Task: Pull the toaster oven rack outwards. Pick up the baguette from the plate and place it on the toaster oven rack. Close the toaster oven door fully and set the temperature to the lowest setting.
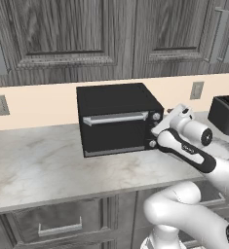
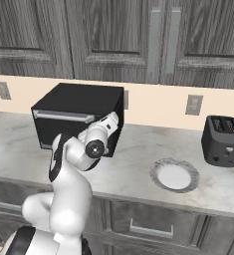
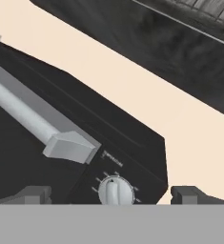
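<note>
A: Where does the toaster oven (image 1: 117,119) sit?

B: Mid-frame in the left base view, on the marble tabletop (image 1: 38,165) against the cream wall. Its door (image 1: 117,130) stands shut, the silver handle (image 1: 115,118) running across the top of it.

A: And the pincer (image 3: 111,193)?

B: In the hand view its two dark fingertips (image 3: 30,194) rise at the bottom edge, spread wide apart and holding nothing. Between them sits the top knob (image 3: 116,191), just beside the handle's right end. In the left base view the hand hovers at the oven's right front edge, by the knob column.

A: The plate (image 2: 174,175)?

B: Lower right of centre in the right base view, well apart from the oven, with a slot toaster (image 2: 222,140) further right. No bread lies on it.
</note>
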